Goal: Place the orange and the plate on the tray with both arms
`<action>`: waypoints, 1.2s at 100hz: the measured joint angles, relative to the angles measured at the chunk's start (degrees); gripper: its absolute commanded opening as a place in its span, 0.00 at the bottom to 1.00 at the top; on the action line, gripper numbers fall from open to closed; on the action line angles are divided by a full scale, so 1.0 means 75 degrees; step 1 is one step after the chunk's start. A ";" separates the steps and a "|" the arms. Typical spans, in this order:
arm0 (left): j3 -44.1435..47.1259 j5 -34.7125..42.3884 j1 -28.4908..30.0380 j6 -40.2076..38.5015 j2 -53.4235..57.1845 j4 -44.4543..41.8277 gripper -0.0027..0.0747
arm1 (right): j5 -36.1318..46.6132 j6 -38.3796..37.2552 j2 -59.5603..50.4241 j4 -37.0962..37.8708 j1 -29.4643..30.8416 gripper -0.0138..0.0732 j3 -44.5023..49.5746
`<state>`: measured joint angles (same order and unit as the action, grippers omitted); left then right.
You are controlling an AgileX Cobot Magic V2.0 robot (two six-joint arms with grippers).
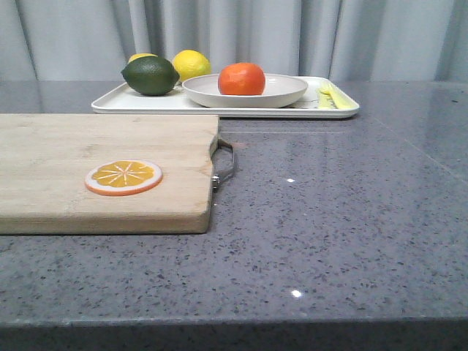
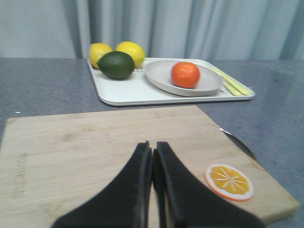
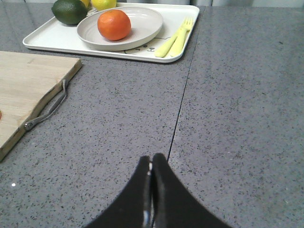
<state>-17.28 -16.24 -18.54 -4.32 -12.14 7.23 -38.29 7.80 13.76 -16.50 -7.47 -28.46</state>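
the glossy round deep-orange fruit [image 1: 241, 79] is seen resting inside the wide shallow cream plate [image 1: 285, 92], and the plate is set on the large flat white rectangular tray [image 1: 117, 102] at the far side of the grey speckled stone table [image 1: 336, 219]. on the same tray, beside the plate, a dark green lime [image 1: 150, 75] lies in front of two yellow lemons [image 1: 191, 64], and pale yellow plastic cutlery [image 1: 333, 95] is laid along the tray's opposite end, near a small drawing that is partly hidden by the plate.

nearer the camera, a light wooden cutting board [image 1: 88, 146] with a metal handle [image 1: 225, 162] is placed on the table, close to the tray. a flat orange slice disc with a white rim [image 1: 123, 177] lies on the board.

in the left wrist view the black left gripper [image 2: 153, 156] is shown above the cutting board with its fingers pressed together, nothing being held between them. in the right wrist view the black right gripper [image 3: 151, 164] is likewise seen closed and empty, over bare table, well short of the tray.
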 measured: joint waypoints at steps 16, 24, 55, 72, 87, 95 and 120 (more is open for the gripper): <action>0.0493 0.0510 0.0918 0.0000 0.0372 -0.0121 0.01 | 0.0000 0.0000 0.0000 0.0000 0.0000 0.08 0.0000; 0.0763 0.0566 0.1289 0.0000 0.0659 -0.0139 0.01 | 0.0000 0.0000 0.0000 0.0000 0.0000 0.08 0.0000; 0.2004 0.0870 0.2141 0.0014 0.1584 -0.0162 0.01 | 0.0000 0.0000 0.0000 0.0000 0.0000 0.08 0.0000; 0.2321 0.1210 0.2482 0.0014 0.1654 -0.0321 0.01 | 0.0000 0.0000 0.0000 0.0000 0.0000 0.08 0.0000; 0.2321 0.1225 0.2625 0.0014 0.1654 -0.0362 0.01 | 0.0000 0.0000 0.0000 0.0000 0.0000 0.08 0.0000; 0.2321 0.1179 0.2638 0.0014 0.1654 -0.0381 0.01 | 0.0000 0.0000 0.0000 0.0000 0.0000 0.08 0.0000; 0.2321 0.1180 0.2638 0.0014 0.1654 -0.0381 0.01 | 0.0000 0.0000 0.0000 0.0000 0.0000 0.08 0.0000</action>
<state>0.13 -7.39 1.24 -4.21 0.26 4.37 -38.29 7.80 13.76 -16.50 -7.47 -28.46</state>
